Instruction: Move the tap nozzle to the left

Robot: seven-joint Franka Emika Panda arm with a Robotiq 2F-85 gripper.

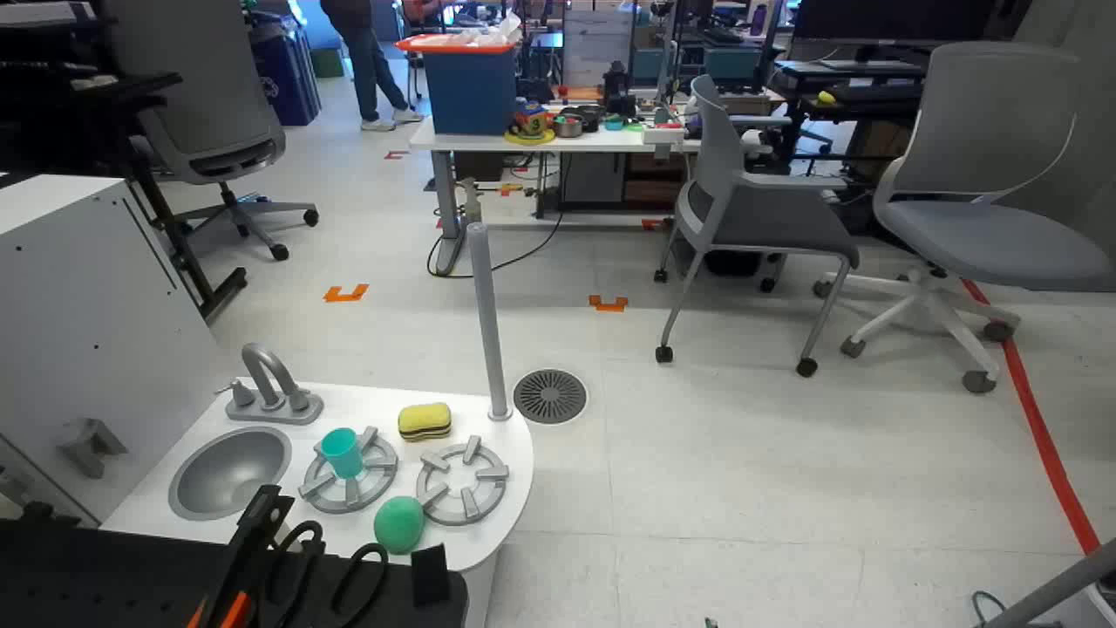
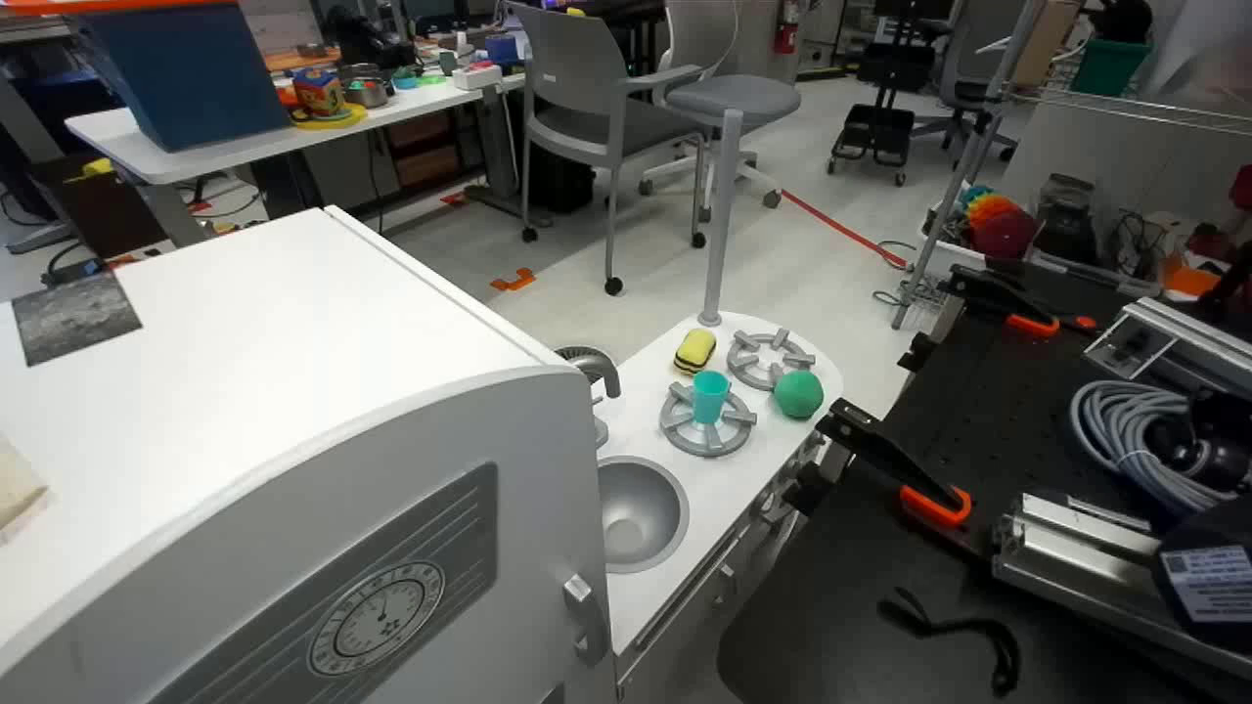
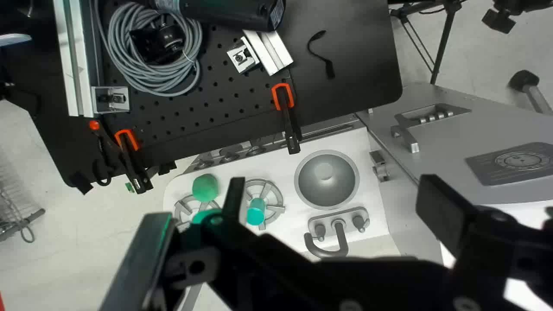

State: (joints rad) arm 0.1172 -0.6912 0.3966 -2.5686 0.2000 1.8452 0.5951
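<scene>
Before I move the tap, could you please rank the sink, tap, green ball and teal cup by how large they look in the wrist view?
Largest to smallest:
1. sink
2. tap
3. green ball and teal cup: too alike to rank safely.

- Round grey sink basin (image 1: 231,471): recessed in the white countertop (image 1: 362,403).
- Teal tapered cup (image 1: 341,453): upright on the spoked grey burner ring (image 1: 351,490) nearer the basin.
- Green round ball (image 1: 399,524): at the edge of the second spoked grey burner ring (image 1: 469,503).
- Yellow sponge with black stripes (image 1: 425,419): on the countertop, near the base of the upright grey cylindrical post (image 1: 488,318).
- Black, partly perforated work surface (image 3: 345,86): carries a coiled grey cable (image 3: 160,80); two black clamps with orange ends (image 3: 289,125) sit at its edge.
- Dark-blue bin with orange-red rim (image 1: 471,92): on the white background table (image 1: 610,141).
</scene>
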